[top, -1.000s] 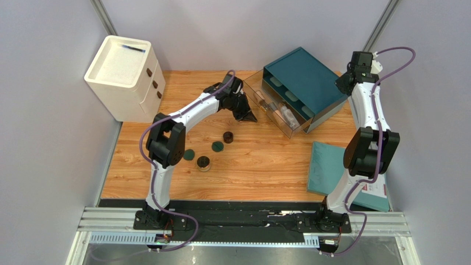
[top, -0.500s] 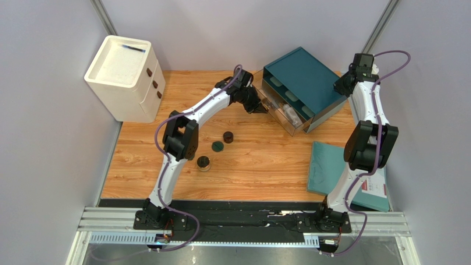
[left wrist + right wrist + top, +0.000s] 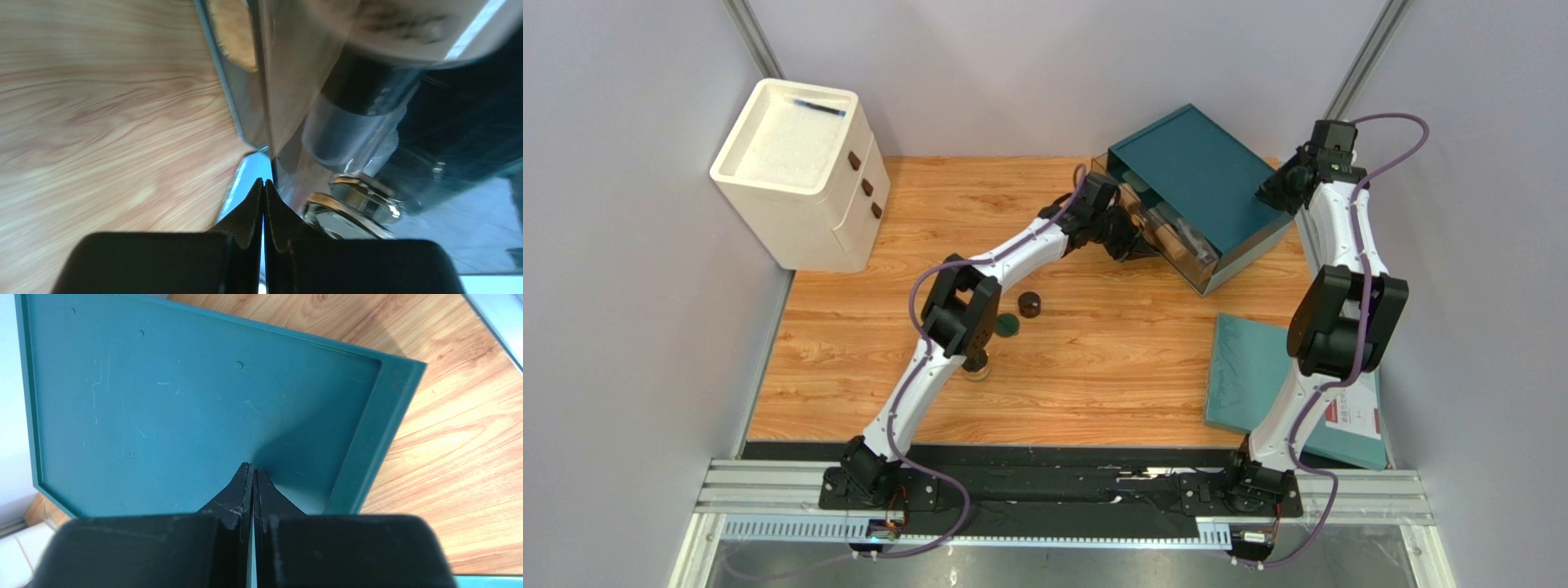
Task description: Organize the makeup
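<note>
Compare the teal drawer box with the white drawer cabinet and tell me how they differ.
Colour: the teal drawer box is dark teal, while the white drawer cabinet is cream white.
Fronts: the cabinet has small brown knobs, and the box has a clear drawer.
Contact: the shut left gripper is at the box's drawer, and no gripper touches the cabinet.
Both stand at the far side of the table and have rimmed, tray-like tops.

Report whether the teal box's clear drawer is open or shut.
Nearly shut: only a narrow strip of the clear drawer shows beyond the teal box.
</note>
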